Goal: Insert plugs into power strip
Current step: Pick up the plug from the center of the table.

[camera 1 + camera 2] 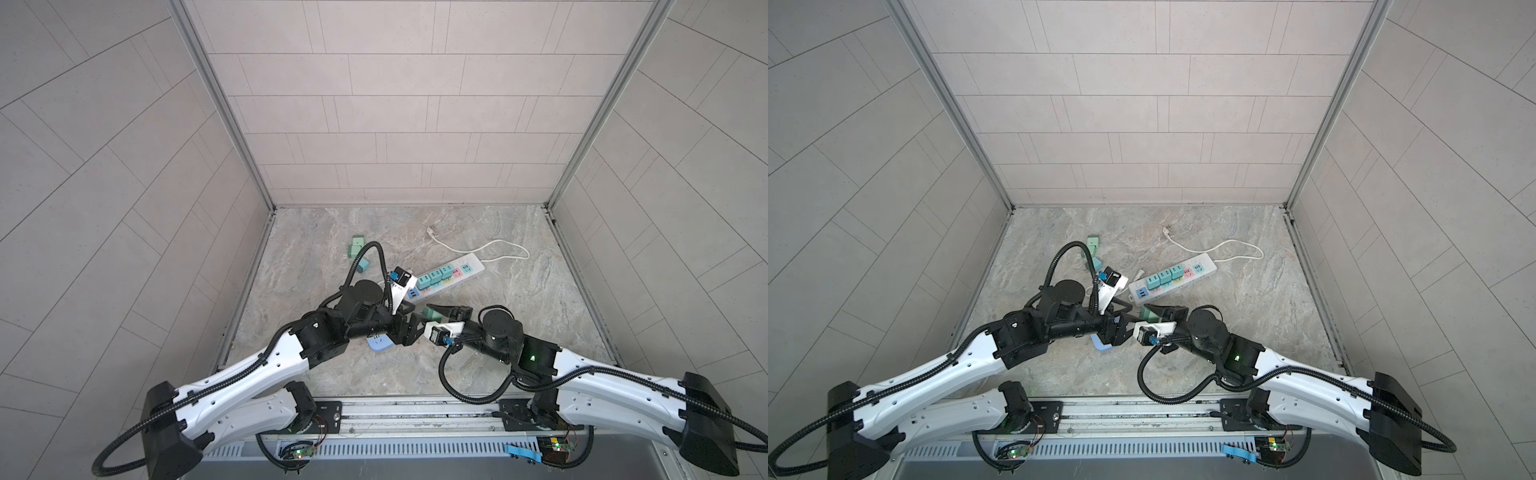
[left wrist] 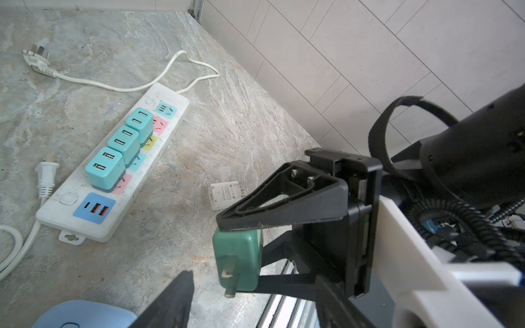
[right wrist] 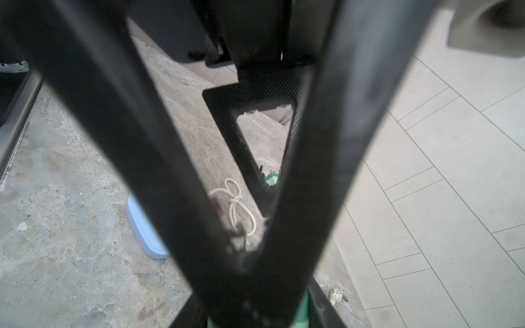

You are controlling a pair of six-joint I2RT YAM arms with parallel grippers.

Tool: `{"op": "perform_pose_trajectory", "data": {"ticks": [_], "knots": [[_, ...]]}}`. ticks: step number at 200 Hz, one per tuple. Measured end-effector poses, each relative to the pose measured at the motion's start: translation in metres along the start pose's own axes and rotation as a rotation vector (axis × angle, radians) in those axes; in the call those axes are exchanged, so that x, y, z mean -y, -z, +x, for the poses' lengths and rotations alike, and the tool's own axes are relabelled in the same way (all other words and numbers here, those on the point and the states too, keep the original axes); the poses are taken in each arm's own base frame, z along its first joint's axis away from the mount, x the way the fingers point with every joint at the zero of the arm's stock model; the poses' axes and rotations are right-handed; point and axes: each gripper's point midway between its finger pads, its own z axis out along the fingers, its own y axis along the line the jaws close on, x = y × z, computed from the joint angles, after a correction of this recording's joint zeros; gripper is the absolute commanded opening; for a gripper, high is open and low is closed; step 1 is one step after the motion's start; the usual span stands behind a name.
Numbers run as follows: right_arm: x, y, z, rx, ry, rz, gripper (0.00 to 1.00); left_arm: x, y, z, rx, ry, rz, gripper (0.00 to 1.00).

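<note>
Left gripper (image 1: 1129, 326) fingers (image 2: 176, 298), nearest the left wrist lens, stand apart, flanking a green plug (image 2: 238, 255). Right gripper (image 2: 241, 250) is clamped on the plug's body, aloft over the tabletop (image 2: 227, 113) between its middle and front edge. The prongs are left bare, apparently for a handover so the plug can be re-gripped prongs-down. Power strip (image 2: 52, 215) lies diagonally mid-tabletop with three teal plugs (image 2: 122, 143) seated and coloured sockets free. One white charger block (image 2: 224, 196) waits beside it, and loose mint plugs (image 1: 356, 245) lie toward the far left corner.
</note>
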Motion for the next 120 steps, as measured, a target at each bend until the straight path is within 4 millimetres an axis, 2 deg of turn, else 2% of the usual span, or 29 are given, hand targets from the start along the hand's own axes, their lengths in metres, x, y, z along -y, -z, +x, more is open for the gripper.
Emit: {"op": "perform_pose_trajectory", "data": {"ticks": [33, 57, 97, 120], "knots": [[0.004, -0.001, -0.007, 0.017, 0.004, 0.002, 0.00, 0.003, -0.002, -0.001, 0.005, -0.005, 0.009, 0.62], [0.005, -0.004, -0.013, 0.027, 0.005, -0.003, 0.00, 0.006, -0.003, -0.006, 0.024, -0.005, 0.024, 0.54], [0.003, -0.007, -0.005, -0.012, 0.010, -0.008, 0.00, -0.007, -0.011, -0.005, 0.018, 0.011, -0.032, 0.26], [0.004, -0.007, -0.004, -0.021, 0.011, -0.004, 0.00, -0.014, -0.012, -0.005, 0.021, 0.021, -0.062, 0.15]]}}
